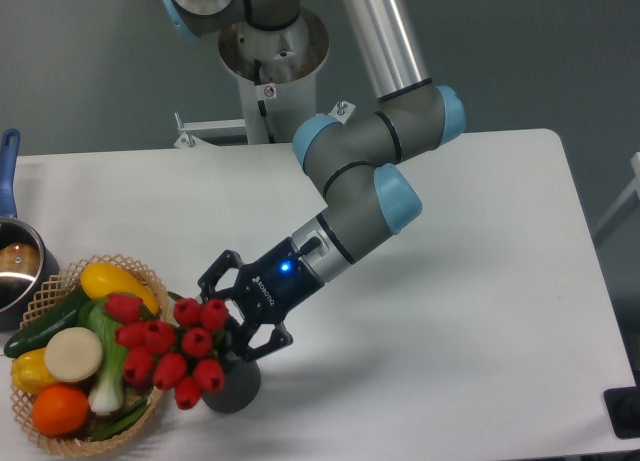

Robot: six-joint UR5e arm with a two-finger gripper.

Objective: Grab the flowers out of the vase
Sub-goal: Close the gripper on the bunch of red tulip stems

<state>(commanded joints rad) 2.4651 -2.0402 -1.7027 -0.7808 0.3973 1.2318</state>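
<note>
- Now the gripper (232, 316) is held well above the table (480, 311), reaching in from the 2 o'clock side toward the vase (235, 383).
- Its two black fingers are spread apart: one fingertip (212, 280) lies at about 12 o'clock of the bunch, the other (262, 347) at about 3 o'clock of it.
- Between those fingers lies the right edge of the flowers (170, 349); whether the pads press on the stems cannot be told, since the buds hide that spot.
- The flowers, a cluster of red tulip buds, stand in the vase and lean out toward 9 o'clock, overhanging the rim of the wicker basket (50, 291).
- The vase, dark grey and short, stands upright near the front edge of the table, just beside the basket at its 3 o'clock.
- The basket holds a yellow squash (112, 280), a dark cucumber (45, 323), a pale round vegetable (72, 353), a leek (106, 381), a lemon (26, 370) and an orange (58, 409).
- At 10 o'clock from the basket, a pot (15, 266) with a blue handle shows at the left edge of the view.
- A blue light (287, 267) glows on the wrist behind the gripper.
</note>
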